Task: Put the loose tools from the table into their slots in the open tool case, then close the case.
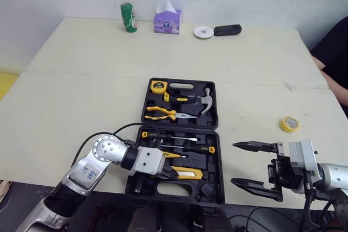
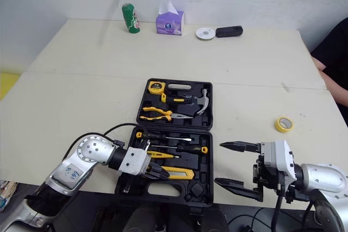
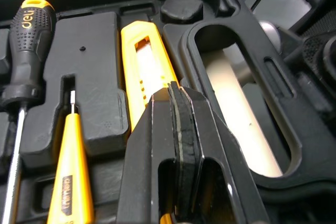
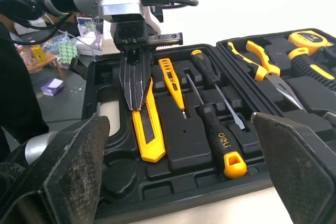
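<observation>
1. While I am watching through the head camera, the open tool case (image 1: 212, 161) is lying flat at the table's near edge, with its lid half away from me. A hammer (image 1: 205, 101) is sitting in the lid half. The left gripper (image 1: 171, 173) is resting on the yellow utility knife (image 1: 190, 174) in the near half. Its fingers are pressed together and are hiding the knife's left end. The right gripper (image 1: 235, 163) is hovering just right of the case, fingers spread wide and holding nothing. A roll of yellow tape (image 1: 289, 124) is lying on the table, well right of the case. A dark sleeve (image 1: 334, 52) is being cut off at the right edge.
2. Through the left wrist camera, I am seeing the pads touching along their length, with the tips over the knife. They are covering part of it, so I cannot tell whether it is fully seated. A black-handled screwdriver (image 3: 29, 40) and a yellow tester (image 3: 68, 177) are lying alongside, both cropped.
3. Through the right wrist camera, I am seeing the closed left fingers lying lengthwise along one end of the knife. The hammer is showing only partly.
</observation>
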